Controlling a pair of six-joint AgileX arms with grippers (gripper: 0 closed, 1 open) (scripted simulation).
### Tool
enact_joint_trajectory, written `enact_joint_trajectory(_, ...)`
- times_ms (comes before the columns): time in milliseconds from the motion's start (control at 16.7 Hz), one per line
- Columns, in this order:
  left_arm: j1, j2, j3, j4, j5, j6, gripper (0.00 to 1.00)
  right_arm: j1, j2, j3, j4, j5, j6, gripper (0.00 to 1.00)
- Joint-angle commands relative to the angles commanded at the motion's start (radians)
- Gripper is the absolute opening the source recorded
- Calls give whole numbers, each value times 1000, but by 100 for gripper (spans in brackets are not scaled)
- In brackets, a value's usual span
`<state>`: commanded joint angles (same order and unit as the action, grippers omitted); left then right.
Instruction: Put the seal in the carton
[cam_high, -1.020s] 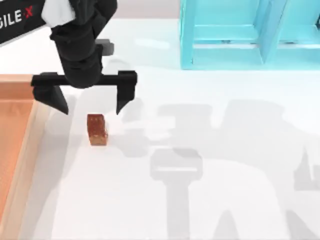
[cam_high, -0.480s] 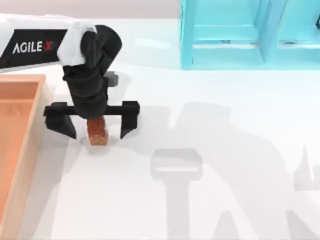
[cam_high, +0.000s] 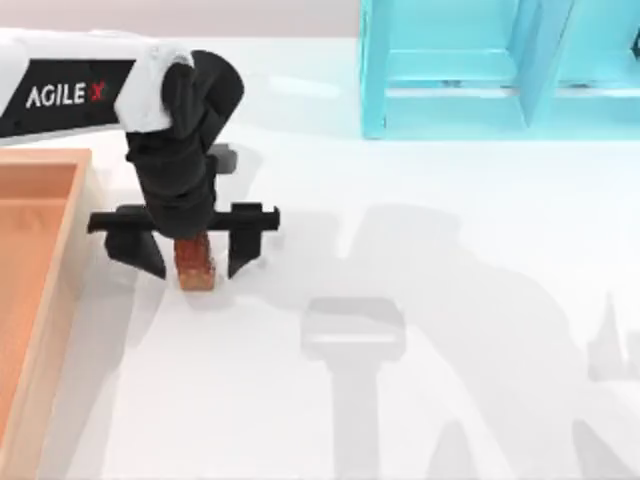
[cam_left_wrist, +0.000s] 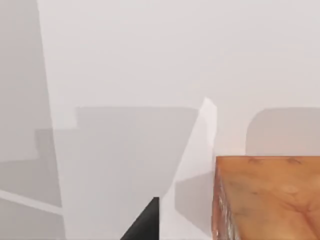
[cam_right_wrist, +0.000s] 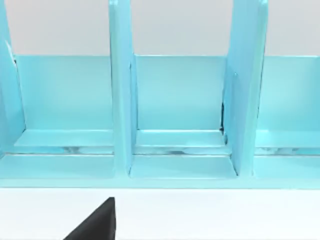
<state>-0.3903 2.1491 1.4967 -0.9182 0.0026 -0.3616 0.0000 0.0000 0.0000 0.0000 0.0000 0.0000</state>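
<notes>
The seal is straddled by the left gripper, fingers spread, right of the carton. If closure is uneven, the seal may be tipped.

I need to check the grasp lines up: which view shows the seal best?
The top view: the seal stands on the white table between the left tool's fingers, partly under the wrist, right of the carton. The left wrist view gives a cropped close-up of it. The right wrist view faces the turquoise shelf.
</notes>
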Motion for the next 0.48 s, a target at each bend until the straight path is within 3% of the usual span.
enact_joint_trajectory(420, 0, 0, 0, 0, 0, 0, 2, 0, 0, 0, 0, 0, 0, 100)
enact_joint_trajectory(480, 0, 0, 0, 0, 0, 0, 0, 0, 0, 0, 0, 0, 0, 100)
